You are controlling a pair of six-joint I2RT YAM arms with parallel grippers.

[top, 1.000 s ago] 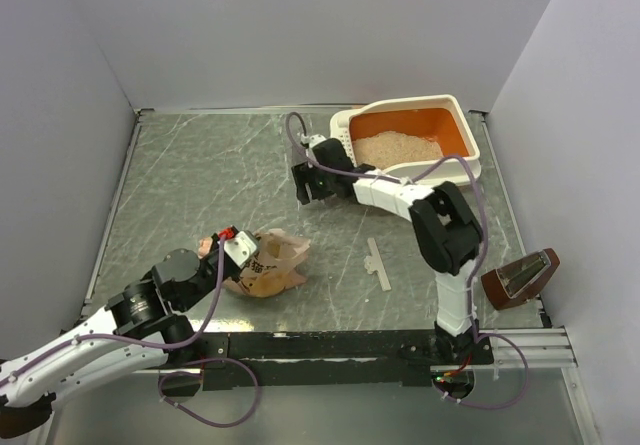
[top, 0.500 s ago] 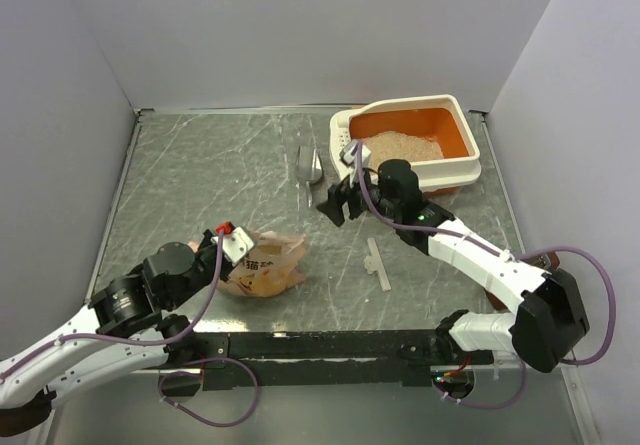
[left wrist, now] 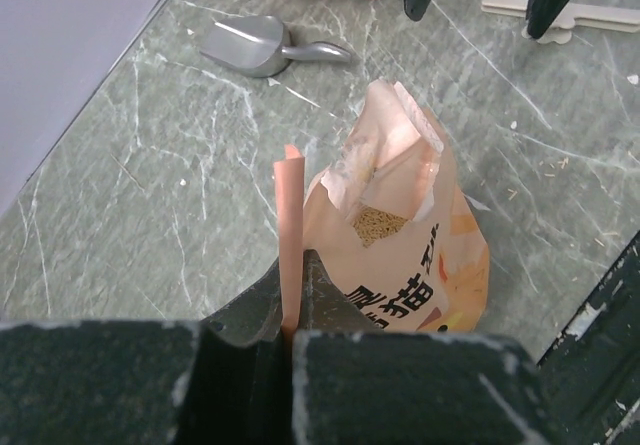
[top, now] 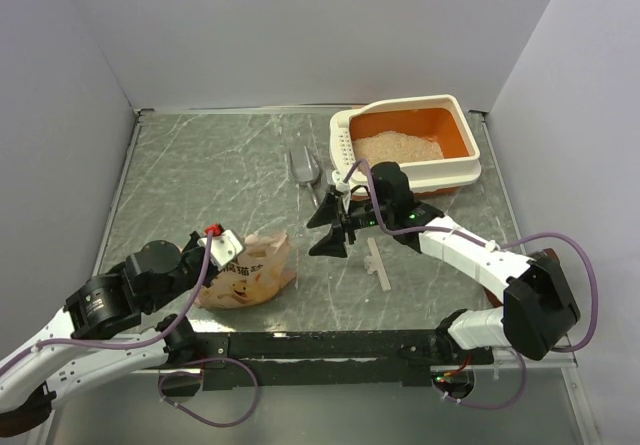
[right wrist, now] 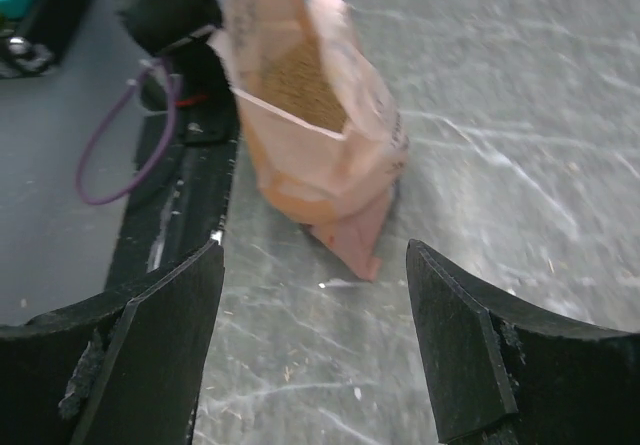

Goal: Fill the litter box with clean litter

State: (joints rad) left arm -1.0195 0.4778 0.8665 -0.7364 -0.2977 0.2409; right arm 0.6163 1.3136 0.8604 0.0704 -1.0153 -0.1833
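Grip on the bag [left wrist: 400,230] comes from the left gripper [left wrist: 291,317], its fingers pressed together on a strip of the torn top edge. That holds the bag roughly upright at the lower left of the top view, mouth open upward, so the grains inside stay put. The right gripper [top: 330,227] is spread wide and empty at mid-frame, facing the bag. It is probably lining up to take the other side for a two-armed lift. The litter box [top: 470,150] sits at the upper right, well apart from the bag. Pale litter [top: 398,148] covers only part of its orange basin, so more pouring seems needed. A metal scoop [top: 303,165] lies on the table [top: 200,185] just left of the box.
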